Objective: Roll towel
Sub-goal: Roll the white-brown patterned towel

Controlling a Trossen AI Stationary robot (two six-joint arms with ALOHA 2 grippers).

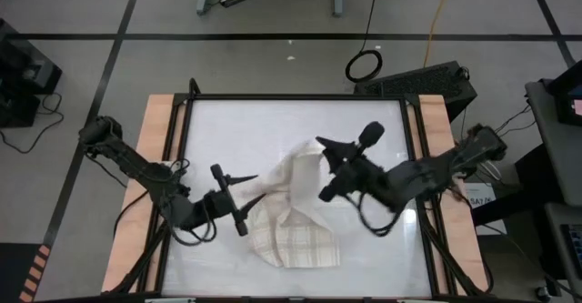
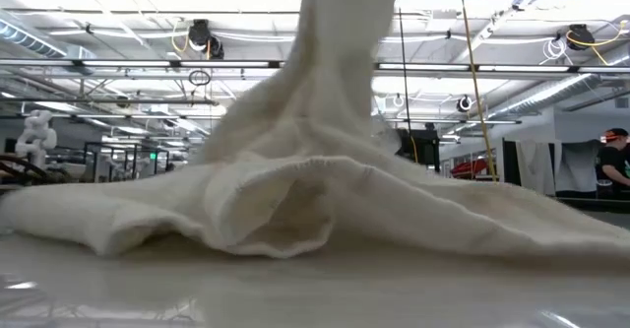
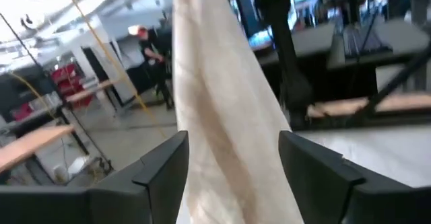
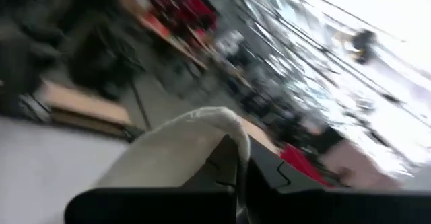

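The table carries one towel, bunched just below its centre, with one corner lifted above the heap. The right gripper, above the towel's far edge, is pinched closed on that raised corner. The left gripper, at the towel's left edge, has its jaws parted around a hanging fold without clamping it. The risk, as I judge it: with only one grip holding, the thin cloth may slip free or drag sideways, leaving a crumpled heap too uneven to roll. Count: one table, one towel, two grippers.
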